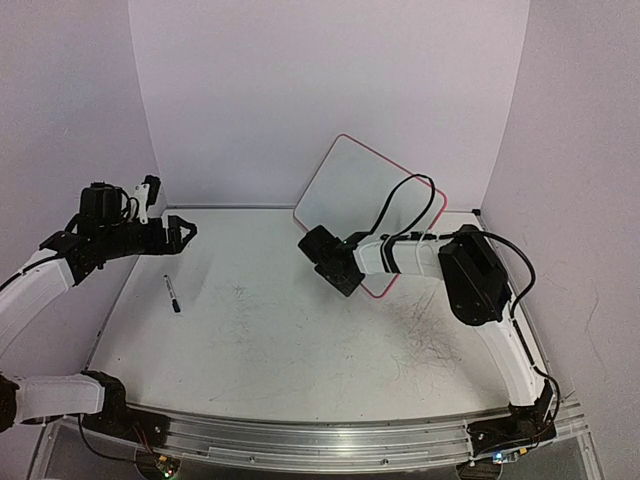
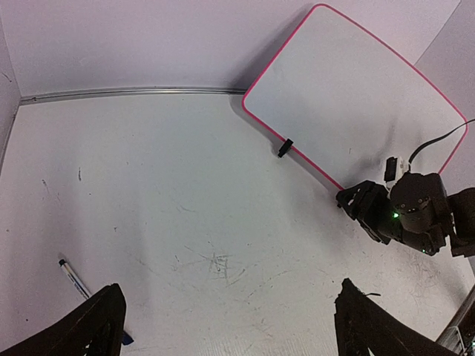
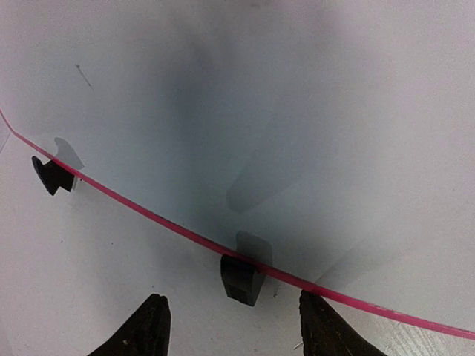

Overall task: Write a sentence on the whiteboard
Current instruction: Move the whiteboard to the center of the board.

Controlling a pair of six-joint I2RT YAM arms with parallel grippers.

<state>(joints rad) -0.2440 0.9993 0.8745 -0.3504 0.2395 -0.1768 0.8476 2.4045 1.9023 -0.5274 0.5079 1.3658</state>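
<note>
The whiteboard (image 1: 360,185) leans against the back wall, a glossy white board with a pink rim, standing on two black clip feet. Its face (image 2: 349,89) looks blank and no sentence is in view. My right gripper (image 1: 318,248) is low at the board's bottom edge. In the right wrist view its jaws (image 3: 231,300) stand apart on either side of one clip foot (image 3: 241,280), touching nothing. My left gripper (image 1: 185,232) hovers wide open and holds nothing above the table's left side. A marker pen (image 1: 172,293) lies on the table below it.
The scuffed grey-white tabletop (image 1: 300,340) carries faint scribble marks. The second clip foot (image 3: 50,176) sits further left along the pink rim. White walls close the back and both sides. The right arm's black cable (image 1: 415,195) loops in front of the board.
</note>
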